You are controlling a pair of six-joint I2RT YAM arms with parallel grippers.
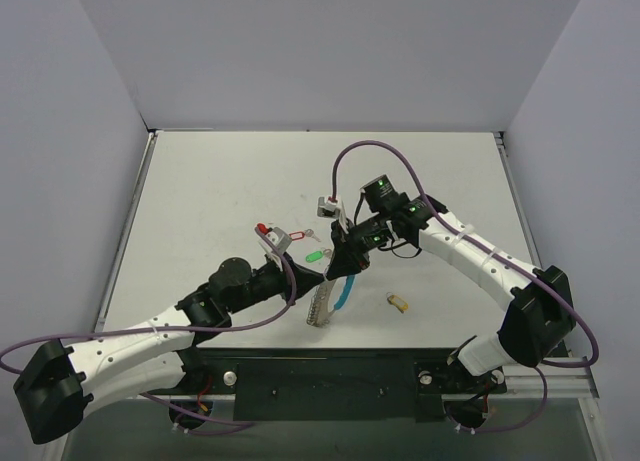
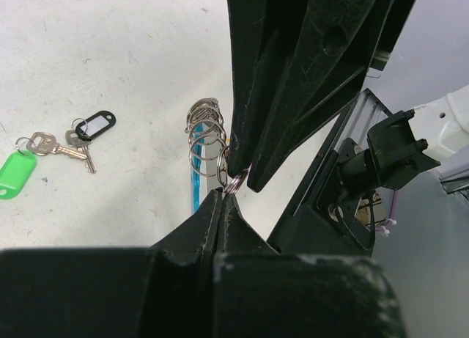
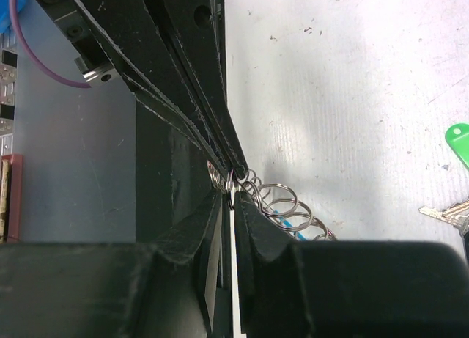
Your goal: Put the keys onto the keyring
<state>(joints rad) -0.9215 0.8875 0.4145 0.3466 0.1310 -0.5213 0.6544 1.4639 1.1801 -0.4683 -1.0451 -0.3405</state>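
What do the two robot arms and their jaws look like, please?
Both the left arm and the right arm have white links with black joints. A purple cable runs along each. Small green lights glow near the right wrist. The jaws are black, long and tapering.

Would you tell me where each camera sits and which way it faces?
Top external: above and behind the arms, looking down on the table; both show.
Left wrist: on the left arm, facing the keyring; left pincer at bottom.
Right wrist: on the right arm, facing the keyring; right pincer at bottom.
Shared: keyring, green tag.
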